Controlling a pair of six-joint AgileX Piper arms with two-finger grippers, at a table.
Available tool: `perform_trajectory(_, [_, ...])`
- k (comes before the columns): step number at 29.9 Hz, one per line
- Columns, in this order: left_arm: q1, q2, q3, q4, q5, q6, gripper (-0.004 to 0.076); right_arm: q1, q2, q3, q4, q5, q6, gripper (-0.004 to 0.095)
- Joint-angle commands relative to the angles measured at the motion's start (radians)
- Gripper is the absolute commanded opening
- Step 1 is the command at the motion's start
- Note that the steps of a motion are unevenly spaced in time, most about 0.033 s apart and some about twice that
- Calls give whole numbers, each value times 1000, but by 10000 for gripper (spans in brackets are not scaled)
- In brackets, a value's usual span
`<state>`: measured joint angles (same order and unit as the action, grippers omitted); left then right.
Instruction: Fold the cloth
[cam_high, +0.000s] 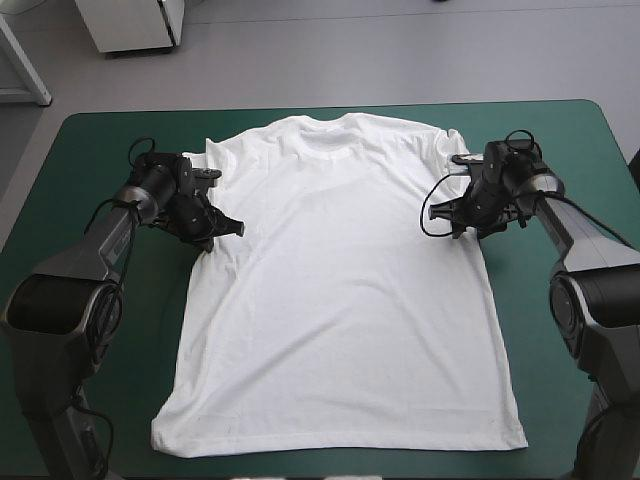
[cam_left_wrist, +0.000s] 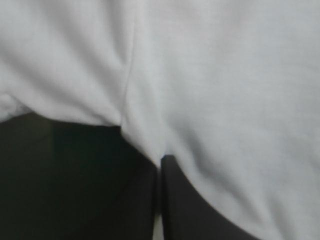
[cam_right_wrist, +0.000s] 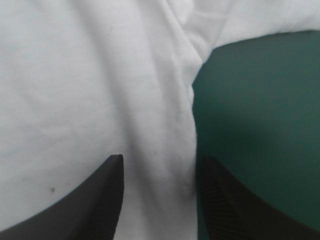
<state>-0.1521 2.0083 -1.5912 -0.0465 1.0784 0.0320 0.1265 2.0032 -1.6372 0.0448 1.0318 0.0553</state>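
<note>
The T-shirt (cam_high: 340, 290) lies spread flat on the teal-green cover (cam_high: 90, 160), its hem along the table's near edge and its collar toward the far edge. Both arms come in low from the near corners, elbows bent and forearms angled forward and inward. Each wrist is turned so that its gripper points at a side of the cloth.

The left gripper (cam_high: 228, 228) sits at the T-shirt's left side edge, just below the sleeve. In its wrist view the black fingers (cam_left_wrist: 195, 210) meet in a point. They are clenched on the cloth where sleeve and body join, with a thin white strip showing between them.

The right gripper (cam_high: 440, 222) sits at the matching place on the right side, under the right sleeve. Its fingers (cam_right_wrist: 107, 200) stand apart, released. One is over the white cloth, the other over bare cover just beside the cloth's edge, and a soft ridge of fabric runs between them.
</note>
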Motion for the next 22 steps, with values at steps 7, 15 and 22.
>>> perform_trajectory(7, [-8,-8,-2,-23,-40,-11,-22,-9,8,-30,18,39,-10,349])
perform_trajectory(15, [-8,-8,-12,-23,-26,-15,-22,-9,7,-30,6,68,-8,-17])
perform_trajectory(22, [-8,-45,-68,-10,21,-19,-22,-9,-79,-32,6,74,-12,-17])
